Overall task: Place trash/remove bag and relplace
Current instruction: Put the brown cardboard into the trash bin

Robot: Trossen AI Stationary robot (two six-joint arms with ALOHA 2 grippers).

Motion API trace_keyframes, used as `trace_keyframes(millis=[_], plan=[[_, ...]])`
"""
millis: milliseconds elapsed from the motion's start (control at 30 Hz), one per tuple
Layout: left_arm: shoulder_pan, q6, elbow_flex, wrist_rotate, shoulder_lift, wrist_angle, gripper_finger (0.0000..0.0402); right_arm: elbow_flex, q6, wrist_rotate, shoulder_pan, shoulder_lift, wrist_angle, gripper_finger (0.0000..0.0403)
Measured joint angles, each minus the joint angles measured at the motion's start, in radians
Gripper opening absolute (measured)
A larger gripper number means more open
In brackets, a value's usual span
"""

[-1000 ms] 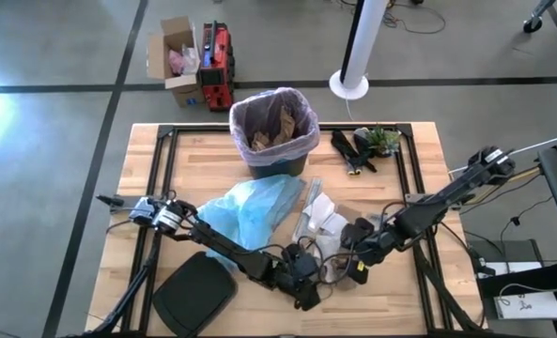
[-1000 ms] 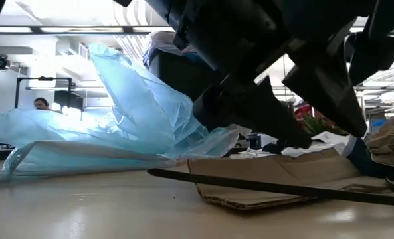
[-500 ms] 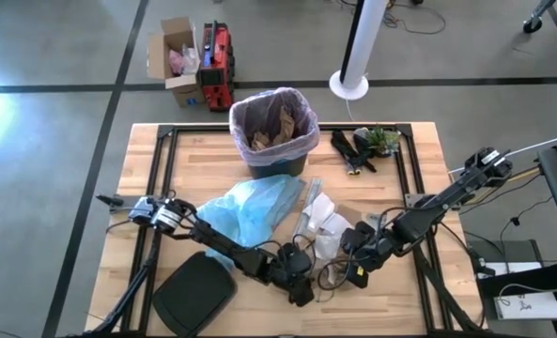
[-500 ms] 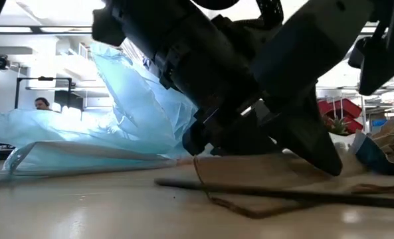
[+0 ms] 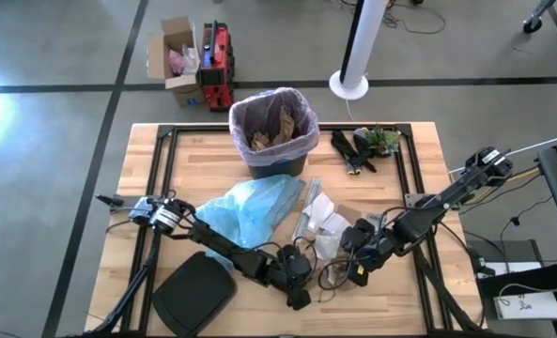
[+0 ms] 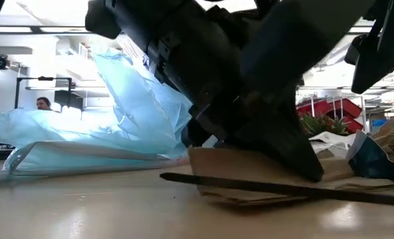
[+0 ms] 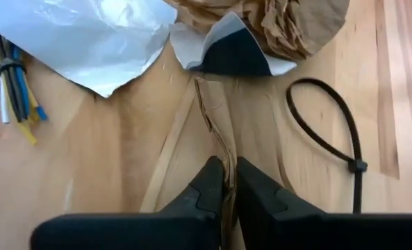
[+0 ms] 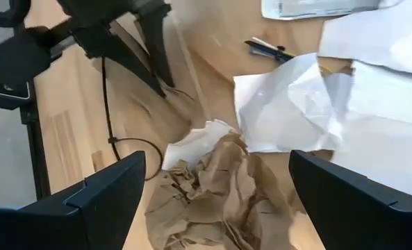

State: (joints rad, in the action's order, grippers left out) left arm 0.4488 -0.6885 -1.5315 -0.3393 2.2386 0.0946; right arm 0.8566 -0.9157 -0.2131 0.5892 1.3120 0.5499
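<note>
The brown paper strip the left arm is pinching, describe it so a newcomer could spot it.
Start at the lined trash bin and come across the table to its near edge. There the left gripper has its jaws shut on a flat brown paper strip. Unlike the crumpled brown paper nearby, it lies flat and creased.

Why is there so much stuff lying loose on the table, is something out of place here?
Yes: crumpled brown paper and white scraps lie loose on the table instead of in the lined bin. A light blue bag sprawls beside them. The left gripper is shut on a flat brown paper strip.
</note>
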Motion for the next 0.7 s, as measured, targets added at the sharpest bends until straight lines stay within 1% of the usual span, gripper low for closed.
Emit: trace_keyframes(millis=[133,367,467,667,700], plan=[[-0.005,0.054,-0.016,-0.013,-0.050,0.051,0.0009,0.000,0.006,-0.050,0.000,-0.043,0.063,0.0341],[-0.024,0.130,-0.036,-0.137,-0.194,0.116,0.0003,0.003,0.014,-0.148,0.000,-0.147,0.177,0.0341],[-0.040,0.167,-0.036,-0.207,-0.272,0.117,0.0003,0.003,0.012,-0.190,0.000,-0.188,0.206,0.0341],[-0.094,0.228,-0.037,-0.397,-0.432,0.147,0.0003,0.003,0.011,-0.270,0.000,-0.250,0.218,0.0341],[-0.113,0.243,-0.037,-0.407,-0.456,0.148,0.0003,0.003,0.011,-0.283,0.000,-0.256,0.219,0.0341]])
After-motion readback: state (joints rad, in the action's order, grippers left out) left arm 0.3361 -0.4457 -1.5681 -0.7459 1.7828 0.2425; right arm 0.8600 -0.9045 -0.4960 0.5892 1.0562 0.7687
